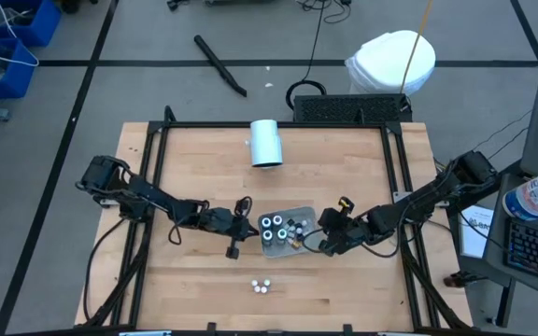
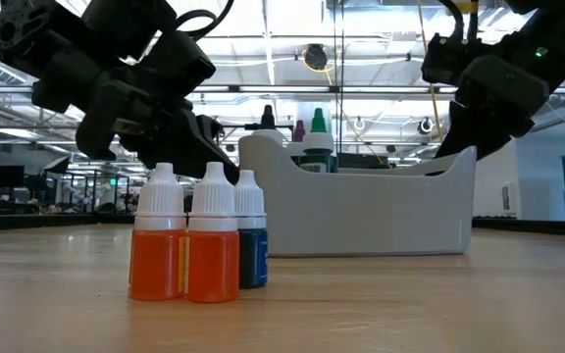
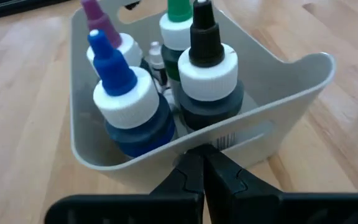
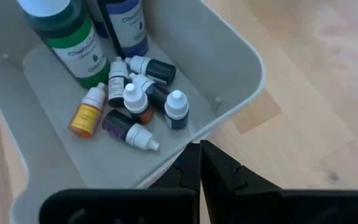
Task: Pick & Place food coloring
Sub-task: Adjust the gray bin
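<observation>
Now both tools shut: left tool (image 3: 202, 163), right tool (image 4: 199, 155) touching tray (image 4: 241, 68) rim.

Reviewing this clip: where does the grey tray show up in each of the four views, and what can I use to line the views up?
High view: grey tray, centre of the table, between both grippers.
Low view: right of centre, behind three standing small bottles.
Left wrist view: fills the upper middle.
Right wrist view: upper left, small bottles lying inside.
Shared landmark: the tall green bottle standing in the tray.
</observation>
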### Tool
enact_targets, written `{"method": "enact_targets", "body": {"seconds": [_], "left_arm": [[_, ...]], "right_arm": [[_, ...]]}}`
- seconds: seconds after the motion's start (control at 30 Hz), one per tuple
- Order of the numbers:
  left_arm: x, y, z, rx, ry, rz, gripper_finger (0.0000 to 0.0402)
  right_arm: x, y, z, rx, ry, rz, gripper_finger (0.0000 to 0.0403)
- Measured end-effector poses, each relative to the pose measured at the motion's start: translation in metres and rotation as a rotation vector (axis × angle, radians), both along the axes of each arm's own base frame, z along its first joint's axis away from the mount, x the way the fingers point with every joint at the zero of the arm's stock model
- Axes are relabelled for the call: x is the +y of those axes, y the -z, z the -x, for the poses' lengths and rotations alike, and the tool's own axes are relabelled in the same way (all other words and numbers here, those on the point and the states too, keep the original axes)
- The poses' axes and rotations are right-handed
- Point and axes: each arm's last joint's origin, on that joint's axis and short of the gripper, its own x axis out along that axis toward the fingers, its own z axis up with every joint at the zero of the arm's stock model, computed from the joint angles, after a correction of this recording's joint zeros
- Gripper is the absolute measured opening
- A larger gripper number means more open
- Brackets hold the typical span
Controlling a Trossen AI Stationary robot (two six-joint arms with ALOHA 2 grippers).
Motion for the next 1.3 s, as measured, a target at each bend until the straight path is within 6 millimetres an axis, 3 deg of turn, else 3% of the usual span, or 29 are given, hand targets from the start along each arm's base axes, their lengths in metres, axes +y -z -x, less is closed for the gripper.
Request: {"method": "enact_targets", "body": {"seconds": [0.5,1.3], "left_arm": [[0.015,0.001,-0.002,0.013,-0.091,0.016,0.0004],[0.011,0.002,-0.001,0.027,-0.05,0.019,0.0004]], "right_arm": [[0.006,0.011,-0.008,0.018,0.0,-0.163,0.0],[0.005,0.011,-0.009,0.021,-0.027,-0.124,0.0]]}}
